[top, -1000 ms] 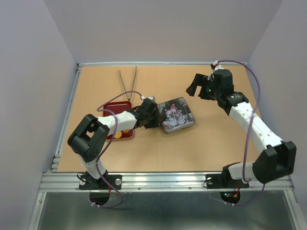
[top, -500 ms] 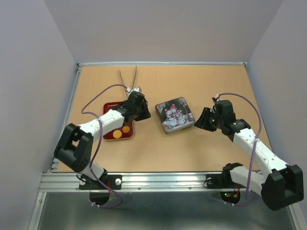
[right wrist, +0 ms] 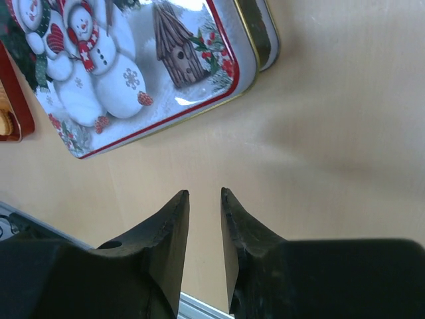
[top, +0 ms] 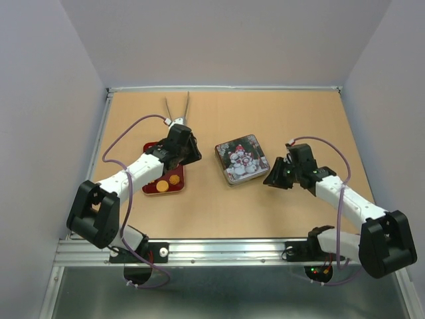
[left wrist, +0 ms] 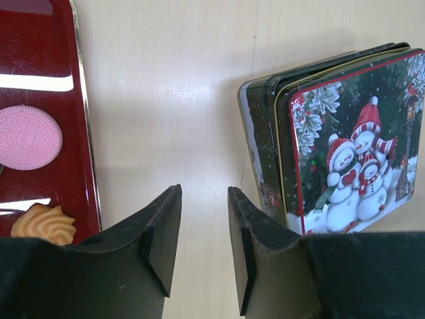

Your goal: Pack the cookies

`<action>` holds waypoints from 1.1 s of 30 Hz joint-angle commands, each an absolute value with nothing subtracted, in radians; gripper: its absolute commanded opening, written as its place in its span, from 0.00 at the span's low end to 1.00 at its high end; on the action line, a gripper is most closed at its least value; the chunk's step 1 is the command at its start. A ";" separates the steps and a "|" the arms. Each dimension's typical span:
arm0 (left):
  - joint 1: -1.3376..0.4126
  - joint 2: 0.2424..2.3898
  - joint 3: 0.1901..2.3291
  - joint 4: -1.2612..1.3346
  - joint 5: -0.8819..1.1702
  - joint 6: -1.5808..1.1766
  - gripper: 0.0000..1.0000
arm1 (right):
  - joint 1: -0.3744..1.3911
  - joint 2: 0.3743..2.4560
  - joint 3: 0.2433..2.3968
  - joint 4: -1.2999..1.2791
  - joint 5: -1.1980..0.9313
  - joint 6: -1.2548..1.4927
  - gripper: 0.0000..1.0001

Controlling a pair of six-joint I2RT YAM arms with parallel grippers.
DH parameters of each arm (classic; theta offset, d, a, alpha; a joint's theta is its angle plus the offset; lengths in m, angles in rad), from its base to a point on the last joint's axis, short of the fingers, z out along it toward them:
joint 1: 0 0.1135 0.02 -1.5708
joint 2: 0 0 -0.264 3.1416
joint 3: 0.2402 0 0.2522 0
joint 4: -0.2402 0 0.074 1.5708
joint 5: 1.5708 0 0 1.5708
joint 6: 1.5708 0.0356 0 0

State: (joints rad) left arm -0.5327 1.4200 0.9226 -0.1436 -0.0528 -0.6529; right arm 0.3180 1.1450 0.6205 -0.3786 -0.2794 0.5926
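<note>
The cookies lie in a red tray point(top: 154, 189): two orange ones point(top: 168, 183) in the top view. The left wrist view shows a pink round cookie point(left wrist: 26, 137) and an orange flower-shaped cookie point(left wrist: 43, 221). A snowman tin point(top: 242, 159) stands at mid-table, its lid on and slightly askew. My left gripper point(top: 192, 156) hovers over the bare wood between tray and tin, jaws partly open, nothing between them point(left wrist: 204, 193). My right gripper point(top: 268, 180) sits low by the tin's right side, jaws narrowly open and empty point(right wrist: 204, 193).
Metal tongs point(top: 177, 109) lie at the back of the table, behind the tray. The table's raised rim point(top: 99, 146) runs along the left side. The tin's lid point(right wrist: 133, 66) fills the upper left of the right wrist view.
My left gripper drew back left from the tin toward the tray. My right arm swung from the back right down to the tin's right side, and its jaws narrowed.
</note>
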 commanded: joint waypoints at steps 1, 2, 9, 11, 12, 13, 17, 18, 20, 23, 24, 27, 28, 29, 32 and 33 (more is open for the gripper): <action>-0.532 1.405 0.910 -0.147 -0.063 -0.635 0.45 | 0.345 1.163 0.607 -0.256 -0.293 0.633 0.31; -0.532 1.407 0.910 -0.149 -0.063 -0.634 0.45 | 0.359 1.186 0.610 -0.235 -0.290 0.640 0.31; -0.532 1.407 0.908 -0.147 -0.063 -0.634 0.45 | 0.416 1.273 0.653 -0.178 -0.250 0.649 0.29; -0.531 1.405 0.907 -0.149 -0.063 -0.630 0.45 | 0.420 1.292 0.663 -0.173 -0.252 0.647 0.29; -0.532 1.407 0.905 -0.150 -0.063 -0.630 0.45 | 0.425 1.302 0.667 -0.169 -0.250 0.644 0.29; -0.532 1.404 0.905 -0.149 -0.063 -0.630 0.45 | 0.428 1.308 0.667 -0.166 -0.249 0.644 0.29; -0.529 1.402 0.900 -0.149 -0.064 -0.630 0.45 | 0.446 1.316 0.643 -0.137 -0.230 0.658 0.26; -0.528 1.401 0.899 -0.149 -0.066 -0.630 0.45 | 0.452 1.312 0.625 -0.127 -0.221 0.666 0.26; -0.528 1.401 0.894 -0.147 -0.064 -0.630 0.45 | 0.456 1.307 0.612 -0.098 -0.213 0.676 0.25; -0.528 1.401 0.894 -0.143 -0.061 -0.630 0.45 | 0.457 1.308 0.609 -0.080 -0.201 0.684 0.25; -0.528 1.404 0.896 -0.143 -0.058 -0.632 0.45 | 0.457 1.312 0.614 -0.074 -0.196 0.684 0.25; -0.528 1.402 0.896 -0.144 -0.057 -0.630 0.45 | 0.457 1.316 0.632 -0.068 -0.184 0.683 0.25; -0.528 1.399 0.894 -0.144 -0.057 -0.629 0.44 | 0.457 1.321 0.637 -0.067 -0.184 0.683 0.25; -0.528 1.396 0.896 -0.144 -0.058 -0.629 0.45 | 0.457 1.328 0.640 -0.064 -0.187 0.684 0.25; -0.526 1.393 0.894 -0.146 -0.060 -0.629 0.44 | 0.463 1.341 0.635 -0.054 -0.202 0.701 0.25; -0.526 1.393 0.896 -0.146 -0.058 -0.629 0.44 | 0.474 1.342 0.631 -0.045 -0.202 0.706 0.24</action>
